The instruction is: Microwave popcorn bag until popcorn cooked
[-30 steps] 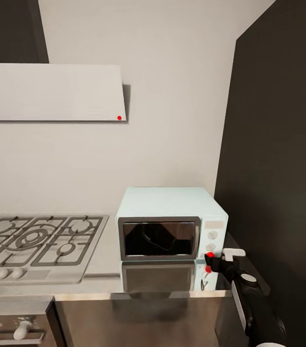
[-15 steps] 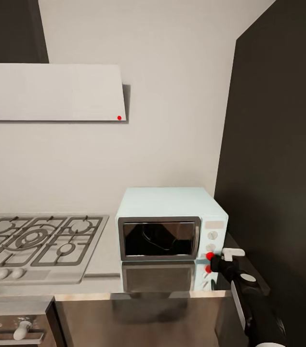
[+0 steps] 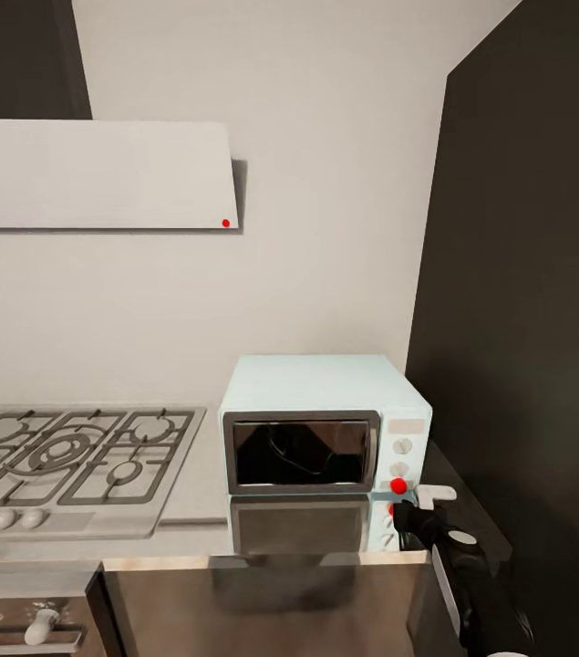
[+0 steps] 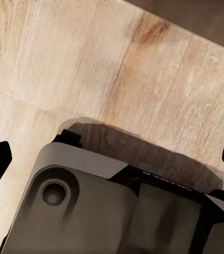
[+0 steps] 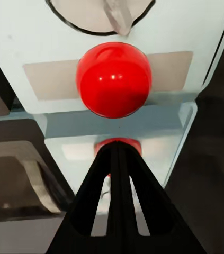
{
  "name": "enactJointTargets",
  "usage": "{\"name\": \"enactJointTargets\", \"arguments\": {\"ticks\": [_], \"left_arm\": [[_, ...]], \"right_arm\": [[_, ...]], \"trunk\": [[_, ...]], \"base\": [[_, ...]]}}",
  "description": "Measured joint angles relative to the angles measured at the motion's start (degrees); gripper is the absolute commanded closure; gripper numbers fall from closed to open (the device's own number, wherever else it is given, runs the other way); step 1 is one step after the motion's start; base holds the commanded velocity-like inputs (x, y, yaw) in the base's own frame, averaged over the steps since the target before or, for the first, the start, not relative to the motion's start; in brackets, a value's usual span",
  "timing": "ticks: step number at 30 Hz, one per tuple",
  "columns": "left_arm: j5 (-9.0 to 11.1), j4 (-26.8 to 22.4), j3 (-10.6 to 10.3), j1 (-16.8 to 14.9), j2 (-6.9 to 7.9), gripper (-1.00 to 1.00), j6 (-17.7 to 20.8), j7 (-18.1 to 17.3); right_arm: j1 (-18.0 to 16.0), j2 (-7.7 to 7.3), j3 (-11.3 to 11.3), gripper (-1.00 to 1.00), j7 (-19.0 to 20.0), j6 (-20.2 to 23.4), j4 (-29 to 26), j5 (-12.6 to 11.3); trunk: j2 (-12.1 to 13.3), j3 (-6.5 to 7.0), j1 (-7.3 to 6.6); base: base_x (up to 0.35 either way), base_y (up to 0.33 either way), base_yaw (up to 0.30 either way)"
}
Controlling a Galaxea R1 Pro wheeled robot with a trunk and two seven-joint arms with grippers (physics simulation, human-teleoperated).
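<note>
Right gripper (image 5: pixel 117 159), dark fingers pressed together into one wedge, points at the front of the pale mint-blue microwave (image 3: pixel 316 388). Just ahead of its tip sits the round red indicator dot (image 5: pixel 113 79) on the control panel, apart from the fingers, with a pale knob (image 5: pixel 109 13) beyond it. Beneath the gripper lies the glossy grey countertop (image 3: pixel 189 538), mirroring the microwave's closed dark door. Well off to its left sits a gas hob (image 3: pixel 70 456). Left gripper (image 4: pixel 112 153) hangs spread wide above a wooden floor (image 4: pixel 64 58).
</note>
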Motion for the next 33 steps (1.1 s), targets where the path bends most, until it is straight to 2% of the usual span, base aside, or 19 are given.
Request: {"name": "enactJointTargets", "arguments": {"ticks": [22,33], "left_arm": [[0.0,0.0,0.0,0.0,0.01,-1.0,0.0,0.0],[0.0,0.0,0.0,0.0,-0.09,-1.0,0.0,0.1]], "right_arm": [[0.6,-0.09,-0.3,1.0,0.1,-0.7,0.0,-0.2],[0.0,0.0,0.0,1.0,0.7,-0.5,-2.1,0.0]], "trunk": [[0.0,-0.01,-0.27],[0.0,0.0,0.04]], "base": [[0.084,0.0,0.0],[-0.316,0.0,0.0]]}}
